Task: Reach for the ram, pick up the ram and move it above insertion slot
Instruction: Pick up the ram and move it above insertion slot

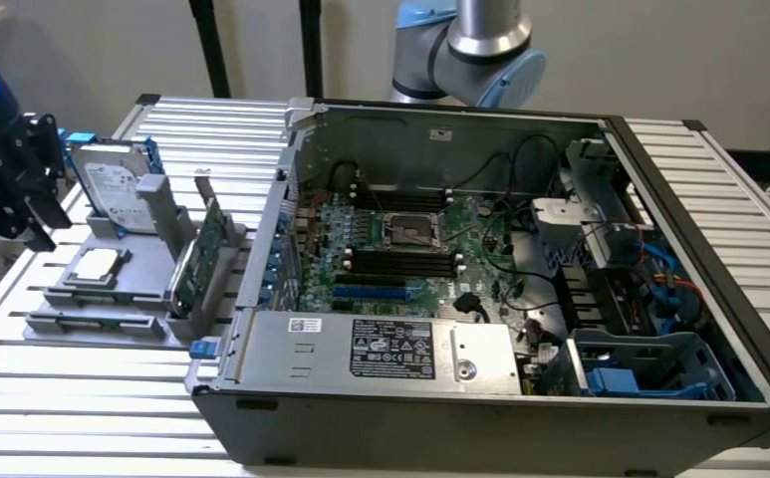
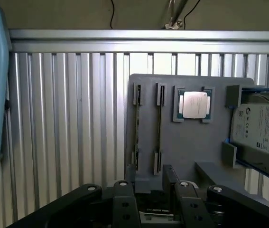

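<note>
Our black gripper (image 2: 149, 190) hangs near the grey plastic holder (image 2: 191, 142) that props the thin green ram (image 2: 137, 124) edgewise for grasping; its jaws are partly open.

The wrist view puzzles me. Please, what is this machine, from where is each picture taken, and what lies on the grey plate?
It is one robot arm with a hand for grasping. The exterior view comes from a camera off the arm: an open computer case on a slatted table, with a grey holder at the exterior view's left. The wrist view comes from a camera on the wrist, looking down at the holder. In the holder stand the ram, a thin stick seen edge-on, a square processor chip and a hard drive. The hand hovers above the holder; the ram sits in its slot, not held.
</note>
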`<move>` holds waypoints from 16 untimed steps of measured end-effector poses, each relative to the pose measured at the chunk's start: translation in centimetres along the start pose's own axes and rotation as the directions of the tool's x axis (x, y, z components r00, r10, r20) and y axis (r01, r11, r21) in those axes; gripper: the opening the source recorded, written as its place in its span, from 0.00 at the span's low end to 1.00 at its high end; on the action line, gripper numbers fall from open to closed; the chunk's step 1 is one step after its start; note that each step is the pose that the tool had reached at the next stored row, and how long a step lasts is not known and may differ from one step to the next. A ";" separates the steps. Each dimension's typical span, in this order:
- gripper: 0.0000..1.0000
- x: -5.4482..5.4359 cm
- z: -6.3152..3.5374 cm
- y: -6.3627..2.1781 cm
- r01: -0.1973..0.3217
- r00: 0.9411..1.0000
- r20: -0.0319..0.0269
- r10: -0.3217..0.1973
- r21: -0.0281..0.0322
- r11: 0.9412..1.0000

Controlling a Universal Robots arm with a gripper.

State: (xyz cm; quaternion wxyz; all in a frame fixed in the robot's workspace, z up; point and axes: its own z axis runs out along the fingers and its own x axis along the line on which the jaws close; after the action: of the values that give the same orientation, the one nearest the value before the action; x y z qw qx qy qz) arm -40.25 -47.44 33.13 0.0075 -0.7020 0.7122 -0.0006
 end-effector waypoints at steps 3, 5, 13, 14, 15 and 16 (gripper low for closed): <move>0.36 0.1 0.53 0.00 -0.016 1.000 0.000 0.016 0.000 1.000; 0.36 0.1 0.91 0.01 -0.022 1.000 0.000 0.022 0.000 1.000; 0.36 0.3 2.37 0.03 -0.025 1.000 0.000 0.025 0.000 1.000; 0.36 0.4 2.55 0.03 -0.025 1.000 0.000 0.025 0.000 1.000; 0.36 0.4 2.72 0.04 -0.025 1.000 0.000 0.025 0.000 1.000; 0.36 0.4 2.90 0.04 -0.025 1.000 0.000 0.025 0.000 1.000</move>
State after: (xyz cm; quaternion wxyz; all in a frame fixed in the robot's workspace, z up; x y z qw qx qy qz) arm -40.27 -47.85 30.23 0.0075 -0.6930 0.7209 -0.0007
